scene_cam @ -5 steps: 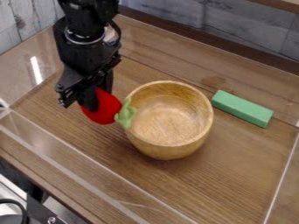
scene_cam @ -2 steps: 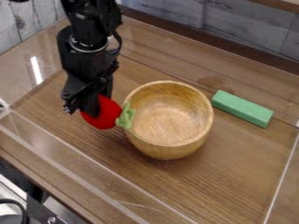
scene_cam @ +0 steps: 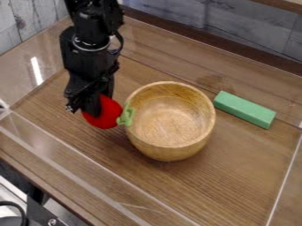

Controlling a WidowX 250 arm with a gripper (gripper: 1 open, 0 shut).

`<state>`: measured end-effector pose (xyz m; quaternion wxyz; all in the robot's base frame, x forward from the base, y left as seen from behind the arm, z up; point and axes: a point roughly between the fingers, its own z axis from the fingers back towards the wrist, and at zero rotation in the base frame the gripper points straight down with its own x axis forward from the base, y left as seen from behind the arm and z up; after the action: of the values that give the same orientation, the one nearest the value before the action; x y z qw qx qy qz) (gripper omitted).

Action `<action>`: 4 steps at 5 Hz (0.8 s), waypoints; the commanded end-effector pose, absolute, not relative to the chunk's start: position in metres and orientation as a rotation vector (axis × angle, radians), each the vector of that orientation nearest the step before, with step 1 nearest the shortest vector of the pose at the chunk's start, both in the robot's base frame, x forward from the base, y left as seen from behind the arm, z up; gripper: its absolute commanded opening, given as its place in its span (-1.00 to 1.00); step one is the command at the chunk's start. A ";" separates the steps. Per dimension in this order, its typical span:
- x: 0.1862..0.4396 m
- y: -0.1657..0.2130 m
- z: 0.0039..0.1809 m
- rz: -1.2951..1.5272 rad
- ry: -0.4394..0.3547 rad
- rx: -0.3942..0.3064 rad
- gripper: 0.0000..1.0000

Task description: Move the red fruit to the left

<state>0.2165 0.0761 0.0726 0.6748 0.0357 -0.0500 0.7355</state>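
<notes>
With the red fruit [scene_cam: 106, 113] pinched in the end effector [scene_cam: 90, 104] beside the wooden bowl [scene_cam: 172, 120], it is best lowered gently onto the bench [scene_cam: 71, 168] before release.

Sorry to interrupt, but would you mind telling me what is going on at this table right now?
A single robot arm has its end effector closed on the red fruit, a small strawberry-like toy with a green stem. It holds the fruit low over the wooden table, just left of the wooden bowl, with the stem right beside the bowl's rim. The bowl itself looks empty. A flat green block lies on the table to the bowl's right, untouched.
</notes>
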 end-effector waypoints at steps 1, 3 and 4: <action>0.227 0.083 0.081 1.693 -0.141 0.059 -1.00; 0.230 0.086 0.075 1.723 -0.119 0.073 -1.00; 0.232 0.087 0.072 1.734 -0.108 0.079 -1.00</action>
<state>0.2228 0.0822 0.0622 0.6529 0.0473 -0.0289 0.7554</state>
